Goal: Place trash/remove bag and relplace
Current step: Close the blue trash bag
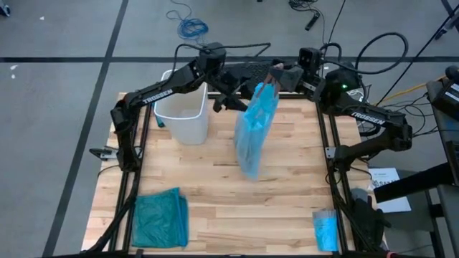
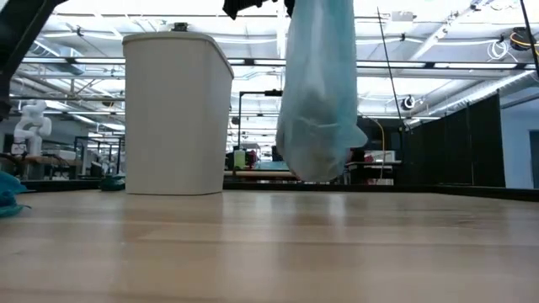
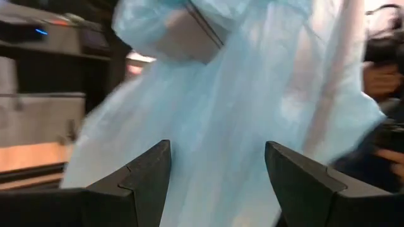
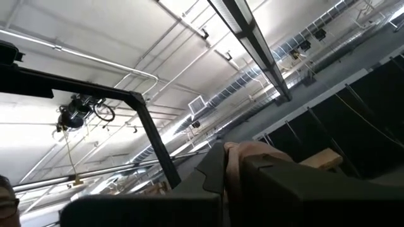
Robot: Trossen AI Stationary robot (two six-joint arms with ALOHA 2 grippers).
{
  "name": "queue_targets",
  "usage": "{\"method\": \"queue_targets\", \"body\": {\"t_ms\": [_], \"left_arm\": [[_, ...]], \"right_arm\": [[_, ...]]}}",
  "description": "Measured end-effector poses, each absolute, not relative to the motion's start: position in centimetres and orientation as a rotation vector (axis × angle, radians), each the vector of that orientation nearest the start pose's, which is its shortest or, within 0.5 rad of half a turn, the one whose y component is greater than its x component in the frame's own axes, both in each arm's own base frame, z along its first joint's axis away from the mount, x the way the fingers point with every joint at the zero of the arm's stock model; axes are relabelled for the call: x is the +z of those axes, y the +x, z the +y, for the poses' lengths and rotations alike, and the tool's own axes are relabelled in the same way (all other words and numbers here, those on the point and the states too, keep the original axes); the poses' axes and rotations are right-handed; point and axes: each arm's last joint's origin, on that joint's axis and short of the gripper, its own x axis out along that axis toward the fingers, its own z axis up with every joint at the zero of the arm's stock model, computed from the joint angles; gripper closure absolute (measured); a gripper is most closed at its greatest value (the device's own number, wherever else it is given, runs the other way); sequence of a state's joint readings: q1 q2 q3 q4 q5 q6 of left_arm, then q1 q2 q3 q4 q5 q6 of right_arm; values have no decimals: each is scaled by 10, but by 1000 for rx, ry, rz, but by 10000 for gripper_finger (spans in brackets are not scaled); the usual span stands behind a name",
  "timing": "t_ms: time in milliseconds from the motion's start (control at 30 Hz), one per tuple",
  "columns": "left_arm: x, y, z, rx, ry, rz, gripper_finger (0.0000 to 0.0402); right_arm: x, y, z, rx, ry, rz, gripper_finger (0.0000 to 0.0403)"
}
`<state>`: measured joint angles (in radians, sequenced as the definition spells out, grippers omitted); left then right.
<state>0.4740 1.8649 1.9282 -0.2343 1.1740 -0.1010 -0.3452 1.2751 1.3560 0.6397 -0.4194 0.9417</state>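
Pale-blue crinkly bag (image 1: 256,129) hangs from right pincer (image 1: 275,74).

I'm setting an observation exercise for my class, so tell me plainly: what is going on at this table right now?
The right claw is shut on the top of the pale blue bag, holding it up so it hangs clear of the table, to one side of the white bin. The bag bulges at the bottom. The left claw is open and faces the bag at its upper part, without gripping it. A teal-green bag and a small blue packet lie at the table's near corners.
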Motion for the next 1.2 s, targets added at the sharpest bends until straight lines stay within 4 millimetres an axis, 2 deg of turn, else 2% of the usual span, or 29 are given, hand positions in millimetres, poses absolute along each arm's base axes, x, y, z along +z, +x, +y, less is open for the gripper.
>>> {"method": "queue_targets", "body": {"t_ms": [367,500,633,900,1133,1200], "left_arm": [[413,387,160,-751,-259,173,151],[414,389,156,-732,-350,210,151],[417,389,152,-687,-348,209,151],[445,369,144,-369,-97,121,162],[446,367,139,-413,73,95,164],[446,367,139,-391,58,105,164]], "right_arm": [[498,242,-75,375,652,-572,403],[499,241,-74,379,647,-581,403],[500,240,-74,390,641,-599,403],[502,237,-73,398,638,-613,403],[503,237,-73,397,639,-614,403],[503,237,-73,397,639,-615,403]]}}
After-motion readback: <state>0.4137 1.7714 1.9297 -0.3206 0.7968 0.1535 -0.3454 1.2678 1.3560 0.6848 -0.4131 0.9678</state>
